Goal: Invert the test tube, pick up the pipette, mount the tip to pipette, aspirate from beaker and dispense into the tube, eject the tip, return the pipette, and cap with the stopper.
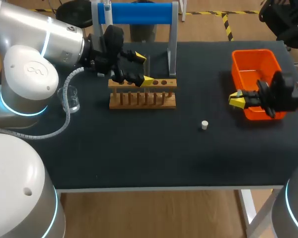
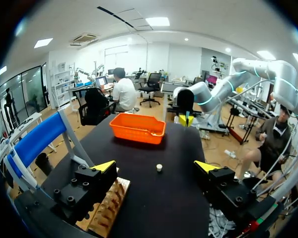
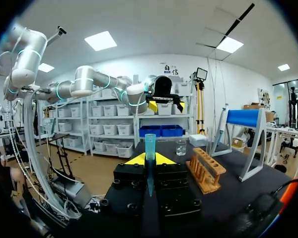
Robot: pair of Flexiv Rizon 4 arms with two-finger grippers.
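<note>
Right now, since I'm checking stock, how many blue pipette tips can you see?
1. The translucent blue plastic pipette tip is clamped between the fingers of the right gripper, which is at the orange plastic bin. Others may lie hidden inside that bin.

Silver arms (image 1: 44, 39), seemingly ribbed clear hose (image 1: 59, 130)

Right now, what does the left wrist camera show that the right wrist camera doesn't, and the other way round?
Only the left wrist view shows the small white stopper, lying on the table ahead of the open left gripper. Only the right wrist view shows the glass beaker. It also gives a close look at the blue tip, clamped upright in the right gripper. Both views show the wooden rack and the blue-topped stand.
</note>
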